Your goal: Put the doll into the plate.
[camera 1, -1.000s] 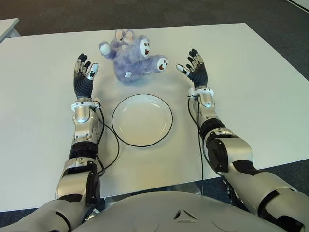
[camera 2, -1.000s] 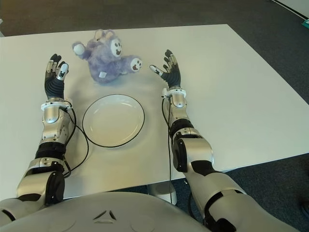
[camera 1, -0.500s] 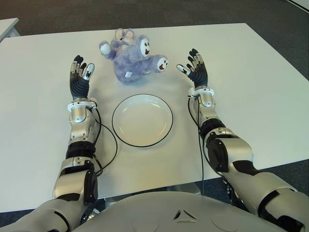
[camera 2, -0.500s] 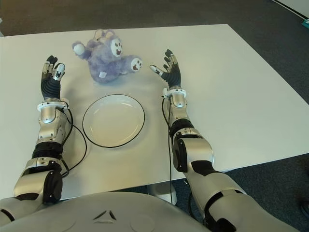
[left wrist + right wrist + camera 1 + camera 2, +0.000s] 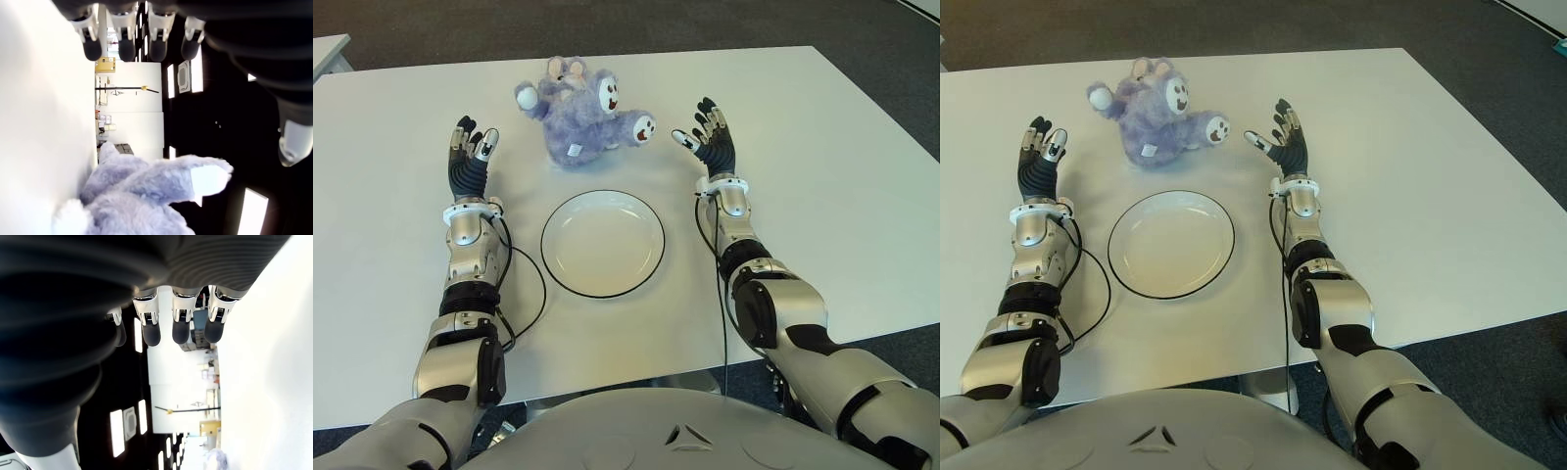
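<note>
So this is looking like the very start of the job, the reach-in step before any grab. The doll [image 5: 583, 112], a fuzzy purple plush thing, is lying on the white tabletop [image 5: 822, 147] just beyond the plate [image 5: 602, 243], on the far side from the robot, slightly toward the robot's left of the plate's middle, and not touching its rim as far as I can tell. The plate is sitting with nothing in it. The left hand [image 5: 469, 163] is hovering to the left of the doll, a bit apart from it, palm turned inward with the fingers stretched out wide and holding nothing; its own wrist camera is showing the fingertips [image 5: 126, 46] straight and the doll's fur large and close. The right hand [image 5: 1282, 143] is showing to the right of the doll, close to its outstretched foot, also spread wide and carrying nothing. Both hands are flanking the doll like they're getting ready for a two-sided scoop. My guess for the next move: both hands need to be closing in on the doll from either side, squeezing the soft body gently, lifting it clear, then bringing it back toward the robot and setting it down over the plate's middle. Being plush, it's probably going to squish and sag, so the grip will want to be on the body, not a limb.
</note>
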Robot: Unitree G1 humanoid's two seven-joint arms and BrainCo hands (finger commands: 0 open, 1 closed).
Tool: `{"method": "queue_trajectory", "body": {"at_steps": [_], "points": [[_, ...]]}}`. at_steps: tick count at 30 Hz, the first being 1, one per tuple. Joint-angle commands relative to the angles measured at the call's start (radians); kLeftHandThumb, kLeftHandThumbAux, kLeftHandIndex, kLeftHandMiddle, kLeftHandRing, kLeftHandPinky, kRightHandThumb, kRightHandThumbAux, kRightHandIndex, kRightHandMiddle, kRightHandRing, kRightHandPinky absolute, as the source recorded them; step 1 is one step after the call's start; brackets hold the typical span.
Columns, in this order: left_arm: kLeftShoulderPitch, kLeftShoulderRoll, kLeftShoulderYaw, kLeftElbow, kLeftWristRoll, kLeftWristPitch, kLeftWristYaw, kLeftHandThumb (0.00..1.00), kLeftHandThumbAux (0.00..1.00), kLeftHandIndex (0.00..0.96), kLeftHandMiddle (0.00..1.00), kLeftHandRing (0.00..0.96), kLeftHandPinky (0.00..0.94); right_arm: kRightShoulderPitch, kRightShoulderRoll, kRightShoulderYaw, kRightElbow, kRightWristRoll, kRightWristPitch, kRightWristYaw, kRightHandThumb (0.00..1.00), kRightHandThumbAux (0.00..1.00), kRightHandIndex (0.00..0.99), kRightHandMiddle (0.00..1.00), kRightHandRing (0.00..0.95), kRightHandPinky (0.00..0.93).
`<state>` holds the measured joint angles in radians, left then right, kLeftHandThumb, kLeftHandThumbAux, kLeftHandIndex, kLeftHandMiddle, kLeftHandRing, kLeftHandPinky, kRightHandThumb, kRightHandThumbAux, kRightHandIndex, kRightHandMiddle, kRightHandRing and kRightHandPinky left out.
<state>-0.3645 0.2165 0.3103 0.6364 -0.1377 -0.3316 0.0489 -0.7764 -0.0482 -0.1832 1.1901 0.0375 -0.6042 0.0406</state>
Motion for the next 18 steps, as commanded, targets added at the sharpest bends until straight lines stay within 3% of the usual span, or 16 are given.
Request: {"method": "queue_trajectory", "body": {"at_steps": [1,18], "points": [[-0.021,0.031,-0.005,0.006,0.026,0.039,0.024,0.066,0.495,0.0,0.024,0.013,0.0,0.08,0.018,-0.009,0.04,0.01,0.0,0.002,0.034,0.796,0.053,0.054,0.047,0.06],[-0.088,0.092,-0.02,0.011,0.058,0.106,0.038,0.103,0.448,0.0,0.012,0.015,0.0,0.077,0.019,-0.008,0.043,0.009,-0.003,0.003,0.034,0.793,0.054,0.058,0.05,0.065]]}}
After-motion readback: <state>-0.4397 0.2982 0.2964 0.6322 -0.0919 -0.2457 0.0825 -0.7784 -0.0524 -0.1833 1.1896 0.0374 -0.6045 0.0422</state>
